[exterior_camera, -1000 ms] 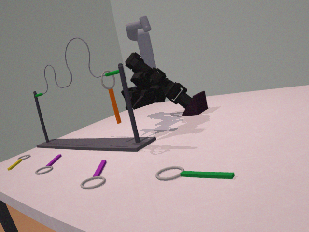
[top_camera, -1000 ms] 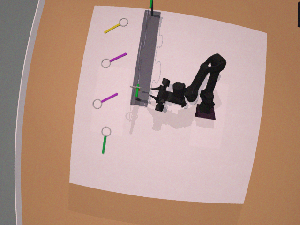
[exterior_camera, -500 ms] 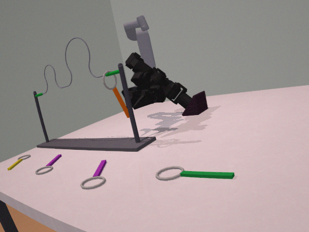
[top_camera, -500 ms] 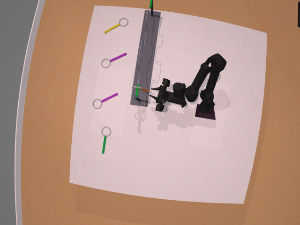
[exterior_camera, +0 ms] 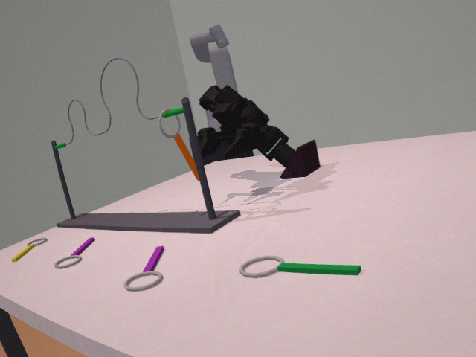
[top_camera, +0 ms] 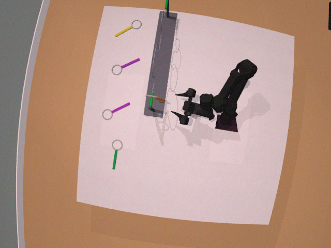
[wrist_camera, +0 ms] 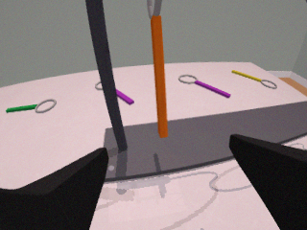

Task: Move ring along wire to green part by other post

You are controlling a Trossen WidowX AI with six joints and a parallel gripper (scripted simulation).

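Note:
The ring point(top_camera: 147, 95) point(exterior_camera: 160, 126) point(wrist_camera: 151, 7) hangs around the green part point(top_camera: 151, 102) point(exterior_camera: 175, 111) beside the near post point(exterior_camera: 199, 165) point(wrist_camera: 103, 57), close to that part's inner end. Its orange handle point(top_camera: 160, 99) point(exterior_camera: 186, 156) point(wrist_camera: 159, 77) slants down toward the arm's side, free of the fingers. The gripper point(top_camera: 174, 103) point(wrist_camera: 169, 145) is wide open and empty, back from the handle's lower end, with a gap between. The thin grey wire point(exterior_camera: 118, 59) curves to the other green part point(top_camera: 166, 3) point(exterior_camera: 60, 146) at the far post point(exterior_camera: 63, 180).
The dark base point(top_camera: 163, 64) point(exterior_camera: 142, 222) point(wrist_camera: 216, 129) carries both posts. Beyond it lie loose rings with a yellow handle point(top_camera: 123, 31) point(exterior_camera: 23, 253), two purple handles point(top_camera: 130, 63) point(top_camera: 120, 107) and a green handle point(top_camera: 115, 159) point(exterior_camera: 319, 268).

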